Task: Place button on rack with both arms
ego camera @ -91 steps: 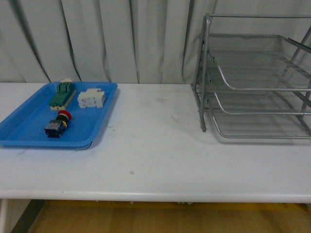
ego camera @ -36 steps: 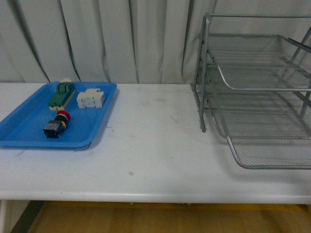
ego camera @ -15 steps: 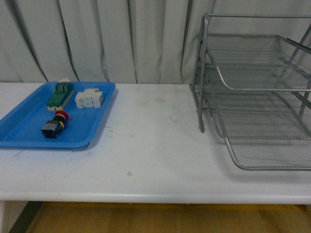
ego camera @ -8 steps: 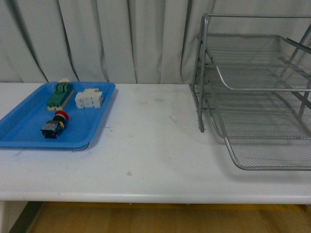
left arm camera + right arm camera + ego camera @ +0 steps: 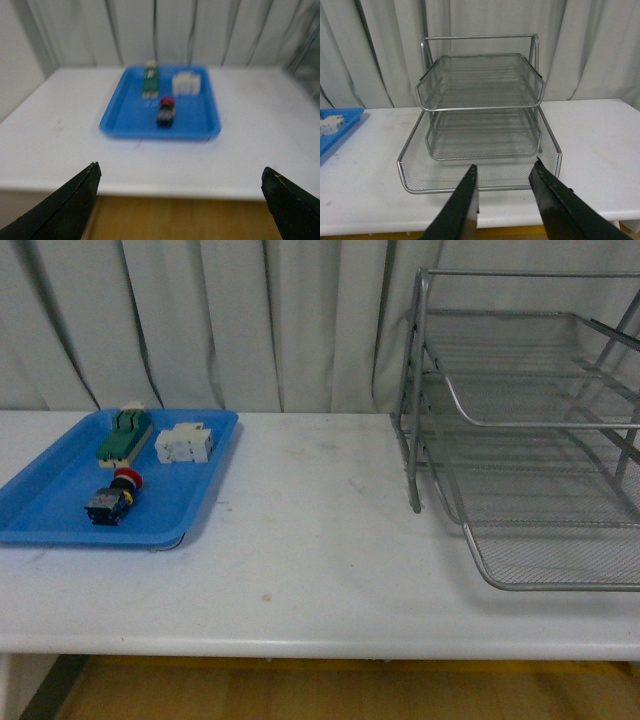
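Observation:
The button [image 5: 115, 497], red head with yellow collar on a dark block, lies on its side in the blue tray [image 5: 45, 520] at the table's left; it shows blurred in the left wrist view as the button [image 5: 166, 111]. The silver wire rack [image 5: 520, 420] stands at the right, its bottom tray [image 5: 410, 170] pulled out toward the table's front edge. My left gripper [image 5: 182, 172] is open wide, back from the table's front edge, facing the tray. My right gripper [image 5: 506, 167] is open and empty just before the pulled-out tray's front rim. Neither arm shows in the front view.
In the blue tray [image 5: 130, 120] also lie a green-and-cream component [image 5: 124, 433] and a white terminal block [image 5: 185, 443]. A grey curtain hangs behind the white table [image 5: 310, 540]. Bare tabletop lies between tray and rack.
Six seconds ago the rack's bottom tray was pushed in; by 2.4 seconds ago it was drawn out forward. Over the last second nothing has visibly changed.

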You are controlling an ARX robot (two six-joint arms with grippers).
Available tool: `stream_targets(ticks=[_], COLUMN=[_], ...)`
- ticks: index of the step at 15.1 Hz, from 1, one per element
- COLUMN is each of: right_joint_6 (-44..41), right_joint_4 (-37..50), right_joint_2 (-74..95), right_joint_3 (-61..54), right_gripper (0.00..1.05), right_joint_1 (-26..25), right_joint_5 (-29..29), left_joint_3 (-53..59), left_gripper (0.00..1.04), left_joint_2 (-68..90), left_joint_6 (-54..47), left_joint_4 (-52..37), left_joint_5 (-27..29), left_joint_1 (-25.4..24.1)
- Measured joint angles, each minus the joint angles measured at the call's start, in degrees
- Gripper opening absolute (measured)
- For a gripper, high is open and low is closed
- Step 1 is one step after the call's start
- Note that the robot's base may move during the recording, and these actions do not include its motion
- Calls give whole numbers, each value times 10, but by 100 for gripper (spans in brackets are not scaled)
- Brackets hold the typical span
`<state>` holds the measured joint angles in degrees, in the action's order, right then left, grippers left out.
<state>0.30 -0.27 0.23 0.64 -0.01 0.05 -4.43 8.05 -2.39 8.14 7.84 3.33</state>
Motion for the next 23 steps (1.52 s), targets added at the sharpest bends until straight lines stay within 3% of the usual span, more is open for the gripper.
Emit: stream_targets(ticks=[1, 4, 6, 10, 17, 23], right_joint_6=[0, 0, 0, 0, 0, 0], right_joint_4=[1, 1, 1, 1, 1, 1], right_joint_2=[0, 0, 0, 0, 0, 0], right_joint_3=[0, 0, 0, 0, 0, 0], right_gripper=[49, 85, 99, 98, 98, 98], right_joint_1=[0, 0, 0, 0, 0, 0], right_joint_5=[0, 0, 0, 0, 0, 0], left_joint_3=[-31, -126, -235, -501, -826, -905], left_gripper=[98, 98, 98, 98, 98, 98], left_joint_2=[125, 475, 674, 996, 1227, 1315], left_joint_6=[-18, -36, -37, -36, -11, 5], left_joint_4=[-54, -241, -266, -171, -47, 0], left_joint_5=[-3, -82, -110, -127, -99, -93], left_joint_1=[-2, -38, -52, -70, -73, -76])
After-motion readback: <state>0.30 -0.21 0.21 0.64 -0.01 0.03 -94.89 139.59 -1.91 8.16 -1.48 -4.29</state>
